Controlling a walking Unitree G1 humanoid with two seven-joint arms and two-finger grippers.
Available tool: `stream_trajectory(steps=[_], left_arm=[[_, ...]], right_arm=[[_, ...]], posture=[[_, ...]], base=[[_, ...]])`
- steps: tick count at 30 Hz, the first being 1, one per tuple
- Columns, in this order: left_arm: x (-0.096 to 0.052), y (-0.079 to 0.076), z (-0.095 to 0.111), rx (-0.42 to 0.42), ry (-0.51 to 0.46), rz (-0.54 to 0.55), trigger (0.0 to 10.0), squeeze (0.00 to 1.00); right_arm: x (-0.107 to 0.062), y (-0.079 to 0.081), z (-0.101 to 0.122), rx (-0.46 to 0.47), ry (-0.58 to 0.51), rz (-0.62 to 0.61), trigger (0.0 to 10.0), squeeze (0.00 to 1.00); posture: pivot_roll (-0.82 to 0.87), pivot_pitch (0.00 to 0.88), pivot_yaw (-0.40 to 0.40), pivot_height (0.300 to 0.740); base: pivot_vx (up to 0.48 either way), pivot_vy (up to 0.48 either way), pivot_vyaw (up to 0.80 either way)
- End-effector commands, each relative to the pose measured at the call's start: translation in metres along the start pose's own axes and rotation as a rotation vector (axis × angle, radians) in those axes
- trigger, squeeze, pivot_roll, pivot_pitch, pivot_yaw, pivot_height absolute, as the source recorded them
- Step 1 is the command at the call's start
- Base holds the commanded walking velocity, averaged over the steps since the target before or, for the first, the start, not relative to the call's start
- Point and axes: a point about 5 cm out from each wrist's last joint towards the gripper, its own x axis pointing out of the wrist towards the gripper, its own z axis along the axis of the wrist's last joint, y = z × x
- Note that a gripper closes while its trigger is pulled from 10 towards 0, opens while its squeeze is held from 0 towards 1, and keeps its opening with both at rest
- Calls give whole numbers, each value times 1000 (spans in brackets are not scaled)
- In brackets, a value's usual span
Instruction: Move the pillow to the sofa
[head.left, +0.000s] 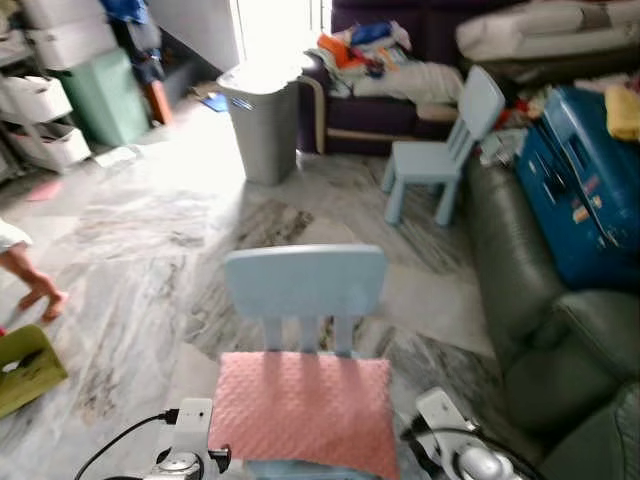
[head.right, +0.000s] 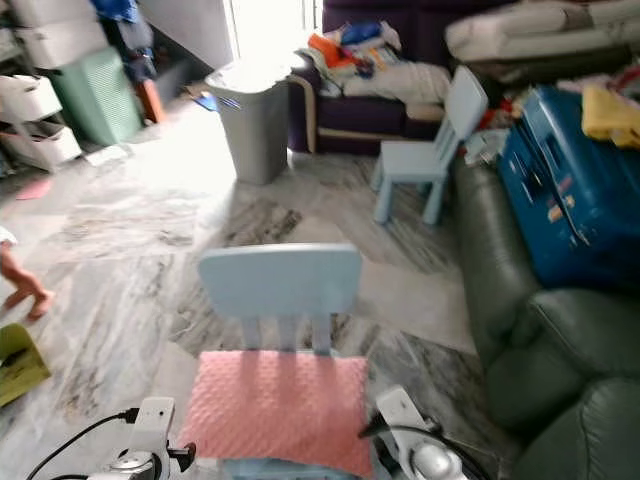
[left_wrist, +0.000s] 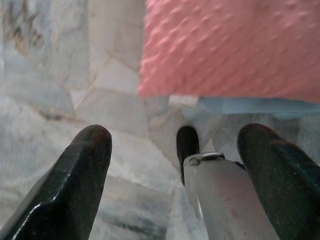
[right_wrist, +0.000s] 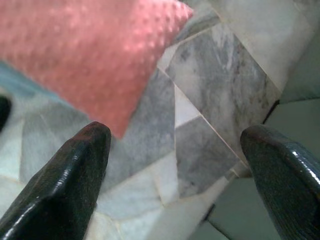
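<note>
- On the seat of a small light-blue chair (head.left: 305, 285) directly in front of you lies the pink pillow (head.left: 303, 408), dimpled in texture, its near corners overhanging the seat edge.
- Your left pincer (left_wrist: 175, 175) sits low beside the pillow's left edge, fingers spread wide and released, with marble floor (head.left: 150, 260) showing between them.
- Your right pincer (right_wrist: 180, 175) sits low off the pillow's right corner, fingers likewise spread apart and grasping nothing.
- To your right runs a dark green sofa (head.left: 560, 350), with a blue suitcase (head.left: 575, 185) resting on its far end.
- Farther back stand a second light-blue chair (head.left: 440, 150), a grey bin (head.left: 262, 120) and a dark purple sofa (head.left: 380, 110) piled with clothes.
- At the left edge, a person's bare foot (head.left: 40, 300) touches the floor.
</note>
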Motion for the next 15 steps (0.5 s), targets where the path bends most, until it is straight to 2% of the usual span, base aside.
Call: stream_trajectory(steps=[1, 5, 8, 13, 15], left_arm=[[0, 3, -2, -7, 11, 12, 10000, 0], [0, 3, -3, -8, 14, 13, 10000, 0], [0, 4, -3, -6, 15, 14, 10000, 0], [0, 4, -2, -3, 6, 25, 10000, 0], [0, 5, -2, -27, -5, 34, 10000, 0]], right_arm=[[2, 1, 9, -6, -37, 11, 10000, 0], [1, 0, 6, -4, -33, 10, 10000, 0], [0, -1, 5, 1, -29, 8, 10000, 0], [-1, -4, 2, 36, -22, -8, 10000, 0], [-1, -8, 2, 63, -27, -26, 10000, 0]], posture=[[-10, 0, 13, 740], [-9, 0, 11, 740], [-10, 0, 11, 740], [-10, 0, 11, 740], [-10, 0, 11, 740]], base=[[0, 0, 800], [0, 0, 773], [0, 0, 463], [0, 0, 0], [0, 0, 0]])
